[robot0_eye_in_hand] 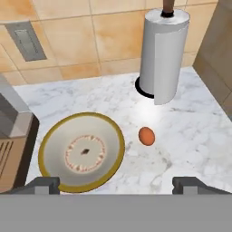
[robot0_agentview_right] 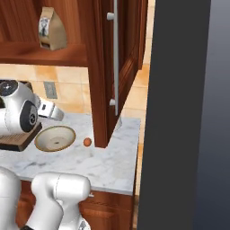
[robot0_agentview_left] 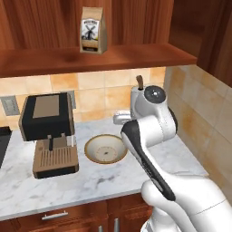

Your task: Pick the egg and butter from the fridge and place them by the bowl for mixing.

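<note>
Egg (robot0_eye_in_hand: 146,136) lies on marble counter (robot0_eye_in_hand: 190,131) just beside bowl (robot0_eye_in_hand: 82,152), near paper-towel roll (robot0_eye_in_hand: 162,50). Pincer (robot0_eye_in_hand: 118,185) hangs above, tips spread wide, seemingly holding nothing.

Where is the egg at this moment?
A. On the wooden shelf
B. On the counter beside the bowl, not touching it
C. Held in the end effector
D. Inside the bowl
B. The egg lies on the marble counter between the bowl and the paper-towel roll, with a gap to the bowl's rim; the end effector stands open above it.
</note>
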